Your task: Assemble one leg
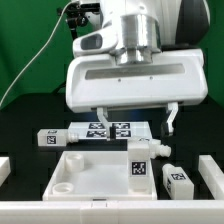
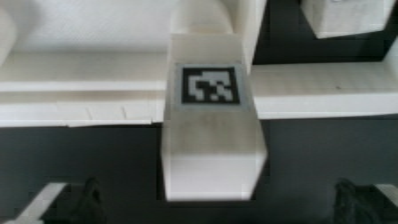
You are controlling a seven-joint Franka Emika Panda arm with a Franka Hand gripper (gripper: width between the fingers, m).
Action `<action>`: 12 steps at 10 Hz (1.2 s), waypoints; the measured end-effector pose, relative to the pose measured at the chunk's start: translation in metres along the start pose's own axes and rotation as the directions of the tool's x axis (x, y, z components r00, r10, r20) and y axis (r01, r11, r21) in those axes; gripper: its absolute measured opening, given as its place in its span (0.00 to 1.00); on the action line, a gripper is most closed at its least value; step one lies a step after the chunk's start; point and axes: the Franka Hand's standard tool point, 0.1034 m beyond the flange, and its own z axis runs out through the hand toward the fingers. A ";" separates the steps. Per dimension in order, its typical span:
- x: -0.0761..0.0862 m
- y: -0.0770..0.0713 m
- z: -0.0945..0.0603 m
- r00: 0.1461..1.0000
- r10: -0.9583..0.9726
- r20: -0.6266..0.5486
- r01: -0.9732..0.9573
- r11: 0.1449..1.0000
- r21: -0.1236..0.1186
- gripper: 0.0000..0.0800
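Note:
One leg (image 1: 140,163), a short white block with a black-and-white tag, stands upright in the corner of the white rimmed tabletop (image 1: 85,178) towards the exterior view's right. In the wrist view the same leg (image 2: 214,120) reaches toward the camera, tag facing up. My gripper (image 1: 135,122) hangs above and just behind this leg, open wide and empty. Its dark fingertips (image 2: 71,203) show on either side of the leg's near end, apart from it, and the gripper (image 2: 217,206) holds nothing.
A second leg (image 1: 50,137) lies at the exterior view's left beside the marker board (image 1: 105,130). A third leg (image 1: 178,180) lies at the right of the tabletop and also shows in the wrist view (image 2: 342,15). White parts sit at both table edges (image 1: 212,175).

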 end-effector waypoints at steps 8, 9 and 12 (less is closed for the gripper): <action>-0.010 -0.007 0.007 0.854 0.063 0.516 -0.092 0.995 0.032 0.81; -0.009 0.000 0.009 0.852 0.053 0.520 -0.083 0.996 0.035 0.81; -0.010 -0.002 0.010 0.852 0.054 0.521 -0.085 0.996 0.036 0.81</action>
